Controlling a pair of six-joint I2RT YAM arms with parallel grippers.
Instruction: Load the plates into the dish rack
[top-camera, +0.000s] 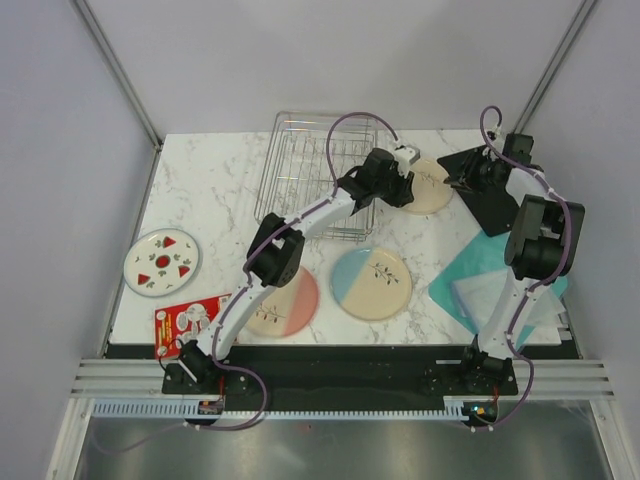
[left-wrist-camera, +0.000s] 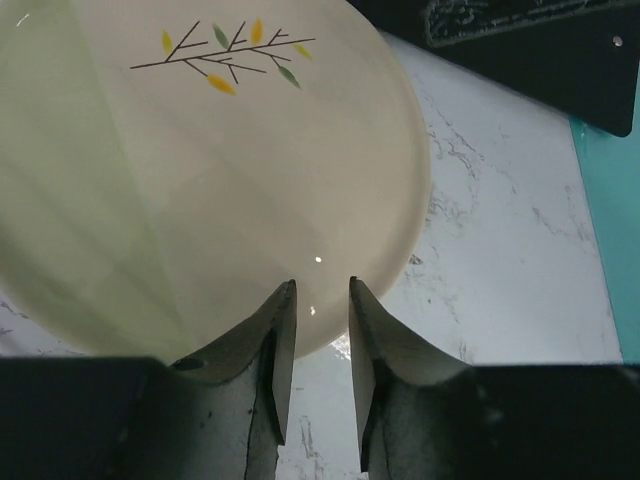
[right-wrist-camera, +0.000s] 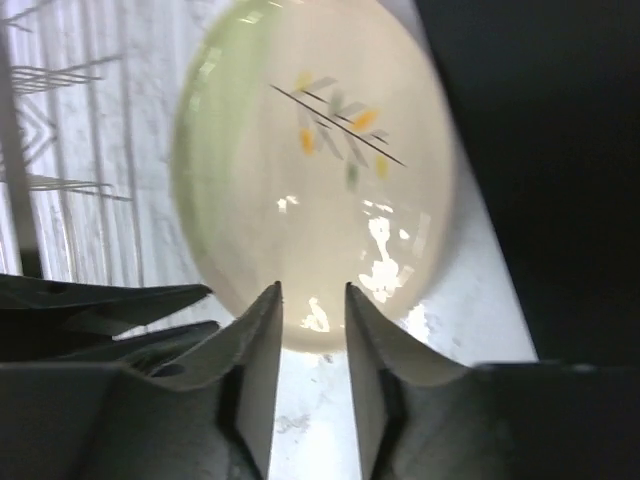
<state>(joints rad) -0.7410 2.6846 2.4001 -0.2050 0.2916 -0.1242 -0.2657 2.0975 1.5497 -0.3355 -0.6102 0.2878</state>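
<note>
The marble table (top-camera: 215, 190) carries everything, and locations are given from the two pincers, which meet at its far right. The dish rack (top-camera: 305, 170) stands just to the left of the left pincer (left-wrist-camera: 320, 290), with the left arm crossing above its near right corner. No plate is seen in it from overhead. The black board (top-camera: 490, 205) lies beneath and behind the right pincer (right-wrist-camera: 311, 290). Teal sheets (top-camera: 470, 280) lie nearer the bases than that pincer, on its right. The green-half plate (top-camera: 432, 190) lies on the marble between the two pincers, beside the rack's right side and touching or just short of the board's edge. The left wrist view shows the plate's near rim crossing the gap between that pincer's fingertips. The right wrist view shows the plate directly ahead of its tips, rack wires to one side and board to the other. The blue-half plate (top-camera: 371, 283) lies well short of both pincers, toward the bases. The pink-half plate (top-camera: 295, 303) lies beside it, partly under the left arm. The white plate with red fruit marks (top-camera: 162, 262) sits far left of both pincers. The red-and-white packet (top-camera: 185, 322) lies at the near left edge. Left pincer: jaws narrowly parted, nothing clamped. Right pincer: jaws narrowly parted, plate and marble visible through the gap, holding nothing.
</note>
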